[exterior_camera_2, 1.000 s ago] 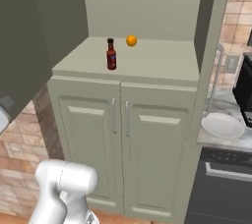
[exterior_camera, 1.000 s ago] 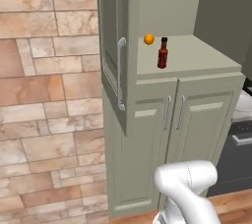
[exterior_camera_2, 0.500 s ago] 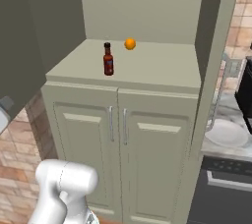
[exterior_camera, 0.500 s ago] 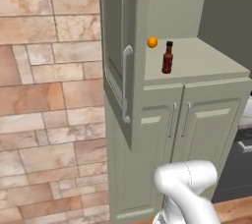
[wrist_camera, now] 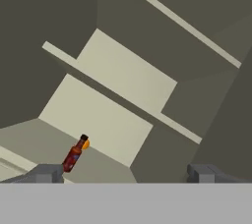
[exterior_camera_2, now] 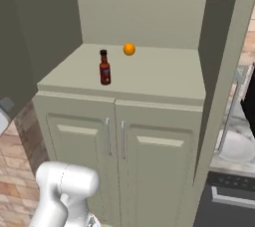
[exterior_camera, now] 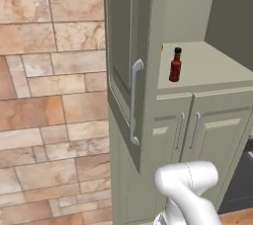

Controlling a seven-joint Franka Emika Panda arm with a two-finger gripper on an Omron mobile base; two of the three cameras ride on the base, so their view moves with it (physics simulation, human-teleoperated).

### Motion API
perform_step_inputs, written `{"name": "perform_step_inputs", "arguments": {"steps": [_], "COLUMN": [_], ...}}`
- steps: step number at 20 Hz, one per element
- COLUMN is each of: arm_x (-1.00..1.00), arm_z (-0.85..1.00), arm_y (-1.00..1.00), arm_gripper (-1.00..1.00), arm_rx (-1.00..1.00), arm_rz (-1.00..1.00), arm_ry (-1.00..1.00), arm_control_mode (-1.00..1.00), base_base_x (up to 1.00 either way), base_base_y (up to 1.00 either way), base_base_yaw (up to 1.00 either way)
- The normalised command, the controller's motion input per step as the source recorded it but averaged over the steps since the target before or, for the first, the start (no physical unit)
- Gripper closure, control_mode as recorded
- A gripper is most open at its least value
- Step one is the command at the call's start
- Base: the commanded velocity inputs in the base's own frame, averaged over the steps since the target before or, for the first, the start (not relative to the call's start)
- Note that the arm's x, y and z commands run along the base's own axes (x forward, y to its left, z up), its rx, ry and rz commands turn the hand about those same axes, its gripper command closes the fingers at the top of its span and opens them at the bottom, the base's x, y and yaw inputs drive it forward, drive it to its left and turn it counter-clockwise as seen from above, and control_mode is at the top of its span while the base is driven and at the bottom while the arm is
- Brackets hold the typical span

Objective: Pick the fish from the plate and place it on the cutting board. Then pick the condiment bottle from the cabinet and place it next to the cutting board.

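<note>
Standing upright on the cabinet (exterior_camera_2: 214, 121) recess shelf, the condiment bottle (exterior_camera_2: 104, 67) is untouched, a small orange ball (exterior_camera_2: 129, 49) just behind it. Bottle leg looks not yet done; can't tell the fish step from here, no fish or board in view. Hand (wrist_camera: 123, 173) is wide open and empty, well short of the bottle, which sits ahead toward its left fingertip (wrist_camera: 45, 173).

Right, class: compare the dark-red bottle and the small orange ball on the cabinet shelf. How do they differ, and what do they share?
The condiment bottle is tall and slim with a black cap; the orange ball is round and low. The bottle is dark red, the ball bright orange. The bottle stands nearer the shelf's front edge, the ball farther back. Both rest on the cabinet shelf, untouched.
</note>
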Motion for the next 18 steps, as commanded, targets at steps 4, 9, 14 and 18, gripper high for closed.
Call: {"name": "perform_step_inputs", "arguments": {"steps": [4,9,14,18], "arm_x": [0.00,0.00,0.00,0.00], "arm_z": [0.00,0.00,0.00,0.00], "arm_y": [0.00,0.00,0.00,0.00], "arm_gripper": [-1.00,-1.00,-1.00,-1.00], "arm_rx": [0.00,0.00,0.00,0.00], "arm_rz": [0.00,0.00,0.00,0.00], "arm_ry": [0.00,0.00,0.00,0.00], "arm_control_mode": [1.00,1.00,1.00,1.00], "base_base_x": [0.37,0.36,0.37,0.38], "base_base_y": [0.12,0.12,0.10,0.10], "base_base_yaw": [0.00,0.00,0.00,0.00]}}
